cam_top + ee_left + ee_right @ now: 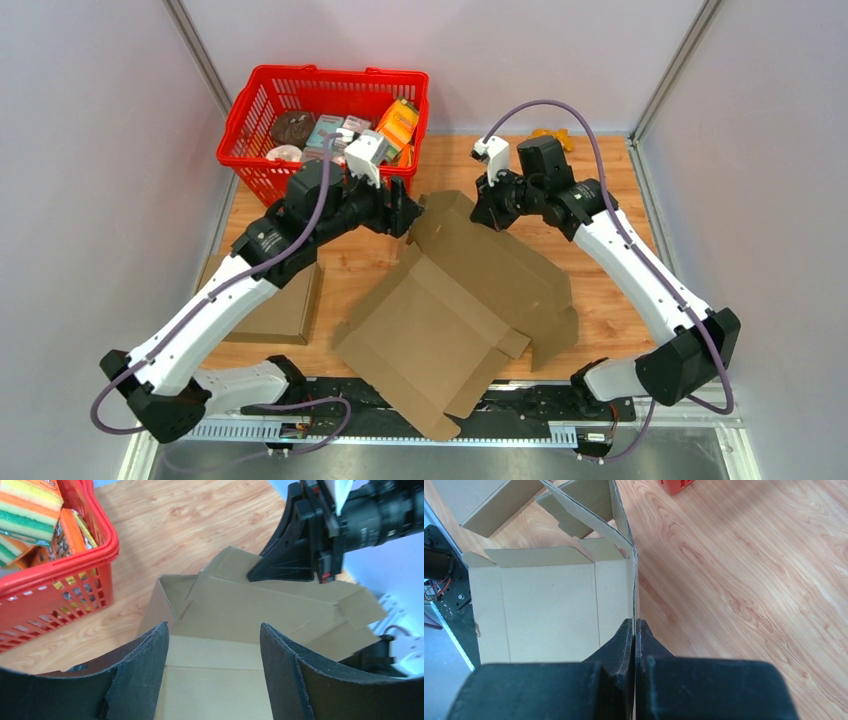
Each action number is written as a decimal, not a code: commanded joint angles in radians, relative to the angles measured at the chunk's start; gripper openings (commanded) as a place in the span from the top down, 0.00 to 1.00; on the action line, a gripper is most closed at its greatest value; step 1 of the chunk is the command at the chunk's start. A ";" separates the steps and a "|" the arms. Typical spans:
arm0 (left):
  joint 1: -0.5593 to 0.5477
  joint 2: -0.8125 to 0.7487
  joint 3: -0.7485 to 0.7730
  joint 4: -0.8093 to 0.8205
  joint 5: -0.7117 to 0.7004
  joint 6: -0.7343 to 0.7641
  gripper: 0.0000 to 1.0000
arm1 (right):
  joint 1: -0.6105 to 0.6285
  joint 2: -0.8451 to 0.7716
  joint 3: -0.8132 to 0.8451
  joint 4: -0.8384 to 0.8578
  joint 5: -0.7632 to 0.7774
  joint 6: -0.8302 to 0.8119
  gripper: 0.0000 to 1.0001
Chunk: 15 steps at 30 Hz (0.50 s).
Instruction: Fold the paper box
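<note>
The brown paper box (470,300) lies opened out on the wooden table, its far panel raised. My right gripper (487,208) is shut on the top edge of that raised panel. In the right wrist view the thin cardboard edge (633,580) runs straight into the closed jaws of that gripper (634,621). My left gripper (410,212) hangs open at the box's far left corner. In the left wrist view its fingers (214,627) stand wide apart above the box's inner panel (240,605), nothing between them, and the right gripper (300,555) shows on the flap beyond.
A red basket (330,72) of groceries stands at the back left, close behind my left gripper, its wall (75,565) also in the left wrist view. Another flat cardboard box (285,305) lies under my left arm. A small yellow object (553,135) sits at the back right.
</note>
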 commanded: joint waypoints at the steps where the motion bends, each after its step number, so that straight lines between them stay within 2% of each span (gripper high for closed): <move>1: 0.002 0.102 0.057 0.008 0.015 0.217 0.25 | 0.012 0.008 0.000 0.038 -0.056 -0.023 1.00; 5: 0.002 0.205 0.109 0.015 0.004 0.274 0.21 | 0.014 0.014 0.005 0.035 -0.086 -0.023 1.00; 9: 0.002 0.286 0.135 0.057 0.008 0.249 0.22 | 0.015 0.019 0.002 0.040 -0.099 -0.024 1.00; 10: 0.002 0.294 0.135 0.070 0.018 0.242 0.24 | 0.015 0.019 0.003 0.041 -0.094 -0.023 1.00; 13: -0.010 0.312 0.132 0.074 0.087 0.205 0.46 | 0.015 0.021 0.008 0.048 -0.071 -0.009 1.00; 15: -0.027 0.303 0.107 0.096 0.094 0.182 0.50 | 0.015 0.021 0.011 0.057 -0.073 0.000 1.00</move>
